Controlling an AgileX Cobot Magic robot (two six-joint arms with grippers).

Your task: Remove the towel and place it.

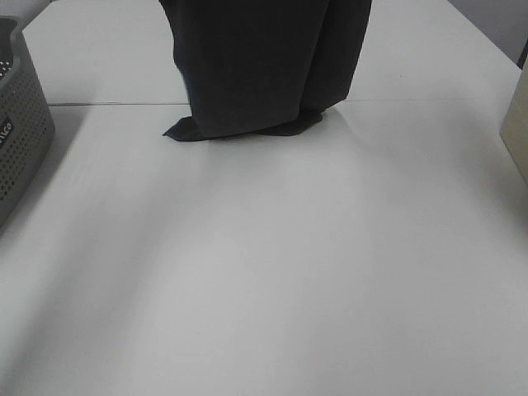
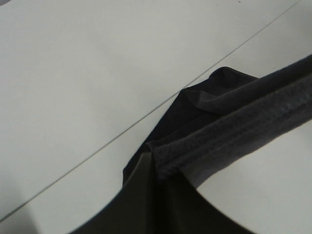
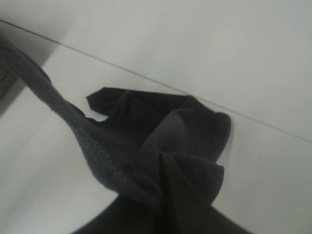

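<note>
The dark charcoal towel (image 1: 264, 66) hangs upright from above the exterior high view's top edge. Its lower end is bunched on the white table (image 1: 272, 272) near the seam. Both grippers are out of sight in that view. In the left wrist view my left gripper (image 2: 153, 163) is shut on the towel's hemmed edge (image 2: 234, 122), which stretches away taut. In the right wrist view my right gripper (image 3: 163, 163) is shut on another part of the towel (image 3: 146, 136), with folds lying on the table below it.
A grey perforated basket (image 1: 21, 124) stands at the table's left edge. A beige box-like object (image 1: 516, 124) sits at the right edge. A thin seam (image 1: 99, 104) runs across the table behind the towel's foot.
</note>
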